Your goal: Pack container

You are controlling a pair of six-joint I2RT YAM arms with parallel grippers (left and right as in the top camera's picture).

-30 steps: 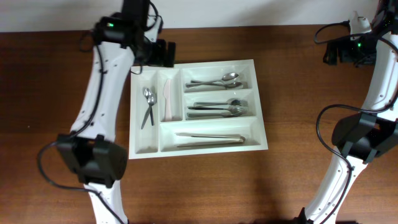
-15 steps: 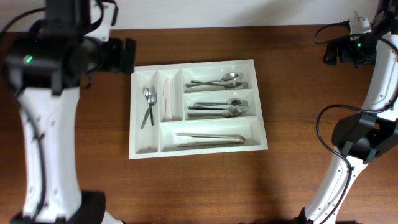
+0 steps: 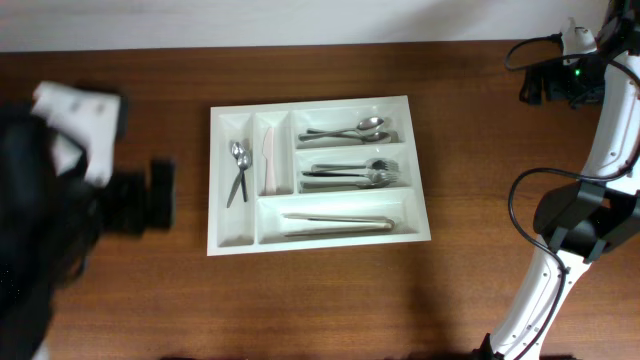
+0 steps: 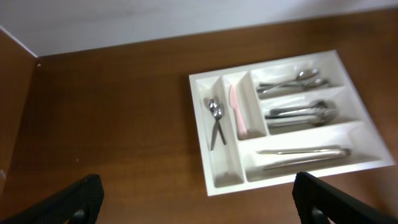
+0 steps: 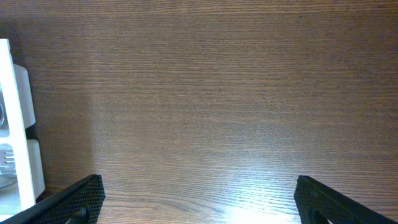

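The container (image 3: 232, 225) is a white five-compartment tray in the middle of the table, also in the left wrist view (image 4: 225, 167). It holds two small spoons (image 3: 238, 170), a pale pink knife (image 3: 268, 160), spoons (image 3: 345, 130), forks (image 3: 350, 175) and long steel pieces (image 3: 338, 222). My left gripper (image 3: 140, 198) is blurred, high and to the left of the tray. In its own view it (image 4: 199, 202) is wide open and empty. My right gripper (image 3: 560, 82) is at the back right, open and empty over bare wood (image 5: 199, 199).
The tray's edge (image 5: 15, 99) shows at the left of the right wrist view. The table's back edge meets a pale wall (image 3: 320, 20). The right arm's base (image 3: 575, 225) stands at the table's front edge, right of centre.
My left arm has swung away from the tray's back left corner, leftward and toward the front, rising, and is now motion-blurred. The right arm and tray have not moved.
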